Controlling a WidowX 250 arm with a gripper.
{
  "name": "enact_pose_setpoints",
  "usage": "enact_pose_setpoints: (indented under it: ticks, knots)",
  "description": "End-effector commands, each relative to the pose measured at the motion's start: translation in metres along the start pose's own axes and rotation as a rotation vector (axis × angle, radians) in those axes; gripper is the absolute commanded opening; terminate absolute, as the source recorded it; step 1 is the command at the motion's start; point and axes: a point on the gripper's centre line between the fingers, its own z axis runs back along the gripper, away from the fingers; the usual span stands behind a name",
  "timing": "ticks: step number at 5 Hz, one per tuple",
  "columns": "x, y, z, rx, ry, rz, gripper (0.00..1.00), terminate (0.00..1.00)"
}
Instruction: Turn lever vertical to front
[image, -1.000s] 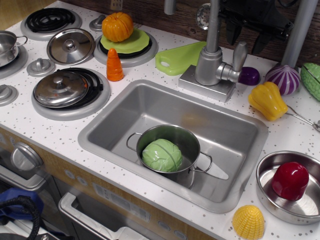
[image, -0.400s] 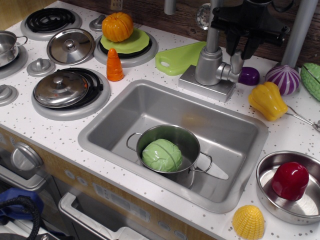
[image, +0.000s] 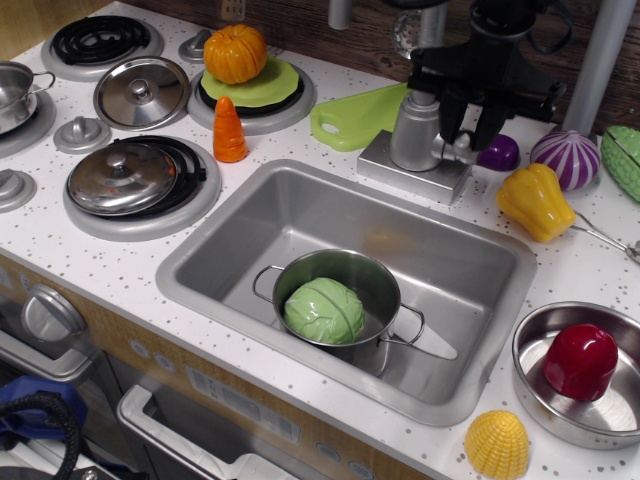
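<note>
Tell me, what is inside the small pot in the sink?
The pot holds a green cabbage. The cabbage covers the pot's bottom, so anything beneath it is hidden.

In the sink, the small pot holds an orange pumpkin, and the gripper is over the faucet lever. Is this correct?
Not quite. The observation.image view shows the pot in the sink holding a green cabbage, not an orange pumpkin. The gripper is indeed over the faucet lever.

We see a matt brushed-metal sink (image: 240, 215), a shiny steel pot (image: 375, 280), a glossy plastic cabbage (image: 323, 310), a speckled smooth white counter (image: 95, 255) and a matt black gripper (image: 470, 135).
</note>
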Motion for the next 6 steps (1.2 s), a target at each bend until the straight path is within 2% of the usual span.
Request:
enact_pose_setpoints:
  ticks: [1, 2, 5, 6]
  knots:
    - [0.000, -0.001, 0.002, -0.040, -0.030, 0.008, 0.00, 0.00]
    - [0.001, 0.001, -0.006, -0.054, -0.031, -0.001, 0.00, 0.00]
    - [0.008, 0.008, -0.010, -0.037, -0.010, -0.033, 0.00, 0.00]
    - [0.013, 0.009, -0.003, -0.033, -0.013, -0.058, 1.00, 0.00]
